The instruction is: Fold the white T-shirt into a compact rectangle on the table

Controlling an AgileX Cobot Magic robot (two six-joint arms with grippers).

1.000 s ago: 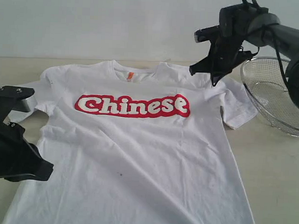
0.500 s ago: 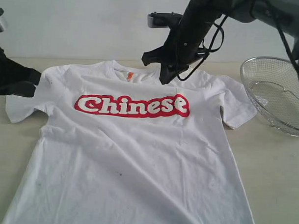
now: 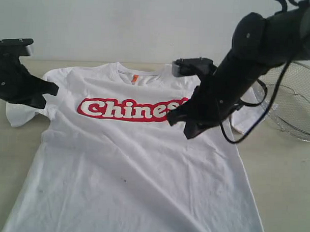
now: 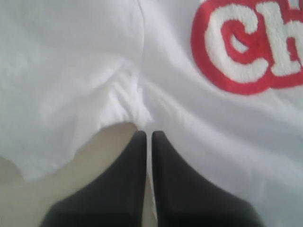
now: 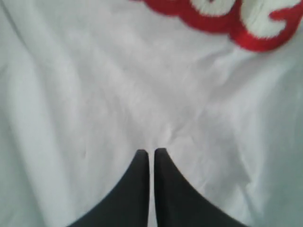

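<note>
The white T-shirt (image 3: 143, 166) lies flat, print up, on the worktop (image 3: 285, 176), collar far, hem near. The left fingers (image 4: 135, 161), clenched empty, hang over the armpit notch of their side's sleeve; the right fingers (image 5: 139, 175), likewise clenched, hover over mid-chest.

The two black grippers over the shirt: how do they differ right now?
The left gripper hangs at the edge of the white T-shirt, over the notch between sleeve and body where bare table shows; the right gripper hangs over plain cloth beside the red lettering. The right gripper's arm hides the word's last letter in the exterior view; the left gripper's arm hides none. Both are black and shut, with no cloth pinched.
</note>
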